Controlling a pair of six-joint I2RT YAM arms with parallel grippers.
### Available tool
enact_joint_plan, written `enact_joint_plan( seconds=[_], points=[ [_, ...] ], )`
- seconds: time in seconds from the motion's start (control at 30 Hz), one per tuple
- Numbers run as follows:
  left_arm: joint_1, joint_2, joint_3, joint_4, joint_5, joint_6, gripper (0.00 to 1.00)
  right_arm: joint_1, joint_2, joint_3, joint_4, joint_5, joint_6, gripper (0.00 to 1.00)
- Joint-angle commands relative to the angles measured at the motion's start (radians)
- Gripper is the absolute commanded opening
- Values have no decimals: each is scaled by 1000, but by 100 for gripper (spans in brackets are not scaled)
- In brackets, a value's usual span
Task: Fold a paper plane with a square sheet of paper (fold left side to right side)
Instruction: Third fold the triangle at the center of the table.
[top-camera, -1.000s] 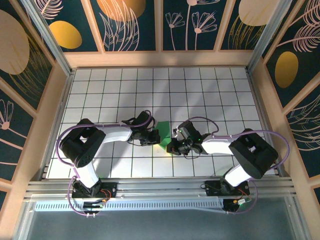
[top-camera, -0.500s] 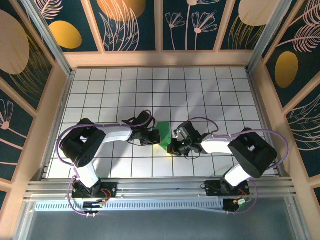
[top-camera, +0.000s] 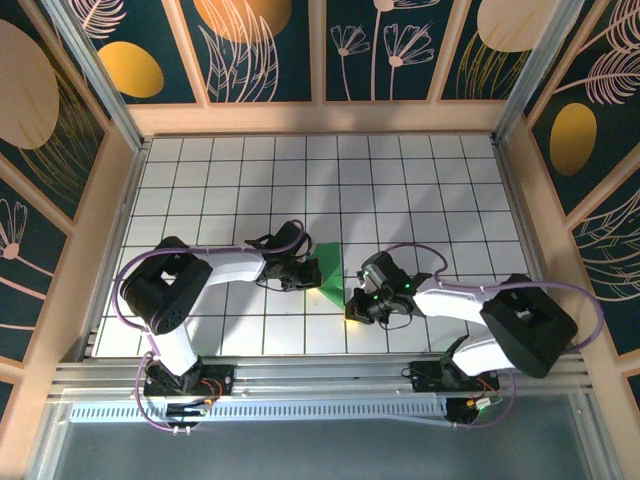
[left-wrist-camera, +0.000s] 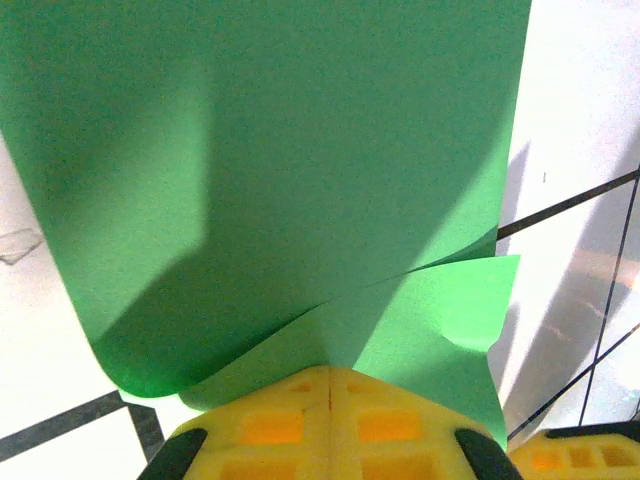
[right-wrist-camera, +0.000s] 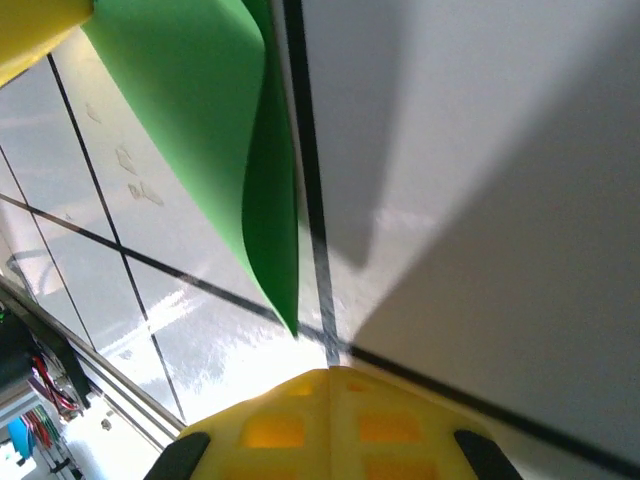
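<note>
The square sheet of paper (top-camera: 331, 273) is bright green and lies folded over itself as a narrow pointed strip on the white tiles between the arms. In the left wrist view the paper (left-wrist-camera: 280, 180) has an upper layer that curls up over a lower one. My left gripper (top-camera: 306, 272) is shut, and its yellow tips (left-wrist-camera: 330, 372) rest against the paper where the layers meet. My right gripper (top-camera: 352, 312) is shut and holds nothing. It (right-wrist-camera: 328, 372) sits just short of the paper's near pointed corner (right-wrist-camera: 292, 322). No finished paper plane is in view.
The white grid-tiled floor (top-camera: 420, 190) is boxed in by wooden walls (top-camera: 320, 118) at the back and both sides. A metal rail (top-camera: 320, 385) with the arm bases runs along the near edge. The left gripper's yellow finger (right-wrist-camera: 30, 30) pokes into the right wrist view.
My right gripper has slid toward the near edge, off the paper's right side to its near corner. More of the green strip is uncovered. The left arm has stayed put.
</note>
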Motion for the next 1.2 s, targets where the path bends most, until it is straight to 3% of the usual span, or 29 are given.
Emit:
enact_joint_plan(
  seconds=[0.0, 0.17, 0.4, 0.57, 1.17],
  points=[
    [1, 54, -9, -92, -97, 12, 0, 5, -77, 30, -104, 28, 1, 0],
    [1, 54, -7, -88, -94, 11, 0, 2, -86, 73, -30, 34, -8, 0],
    [0, 51, -6, -90, -90, 10, 0, 2, 80, 147, 87, 76, -28, 0],
    [0, 48, -7, -92, -89, 9, 0, 3, 168, 179, 97, 72, -39, 0],
    [0, 37, 5, -80, -78, 11, 0, -13, 243, 96, 67, 69, -27, 0]
  ],
)
